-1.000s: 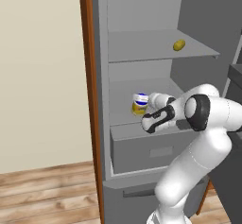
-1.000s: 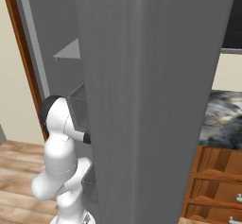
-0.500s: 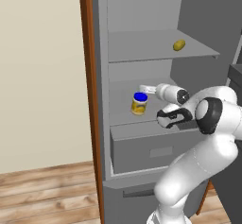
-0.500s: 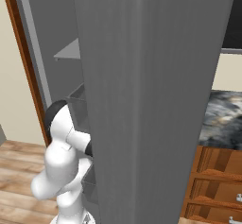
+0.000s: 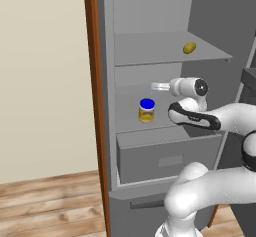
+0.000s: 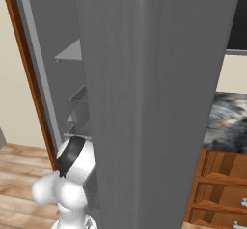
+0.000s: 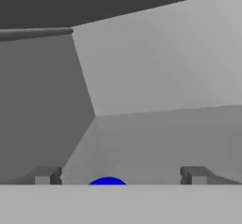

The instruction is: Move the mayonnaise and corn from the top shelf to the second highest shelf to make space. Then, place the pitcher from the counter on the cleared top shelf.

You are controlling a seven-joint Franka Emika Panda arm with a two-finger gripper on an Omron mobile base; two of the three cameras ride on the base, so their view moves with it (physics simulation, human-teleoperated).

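Mayonnaise [image 5: 146, 110]: upright on the second highest shelf [image 5: 131, 120], apart from the gripper; its blue lid shows between the fingertips at the bottom of the hand view.
Gripper [image 5: 156, 86]: jaws wide apart, holding nothing (just above and right of the jar).
Fingertips [image 7: 46, 175]: clear of the lid on both sides.
Corn [image 5: 189, 48]: lies on the top shelf [image 5: 150, 56], toward its right.
Obstruction: grey fridge door [image 6: 159, 102] hides the shelves in the right base view.
Counter [image 6: 226, 121]: right of the door.

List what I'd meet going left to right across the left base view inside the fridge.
Blue-lidded, yellow-labelled mayonnaise jar on the second highest shelf, then the open gripper, then the small yellow corn cob on the top shelf.
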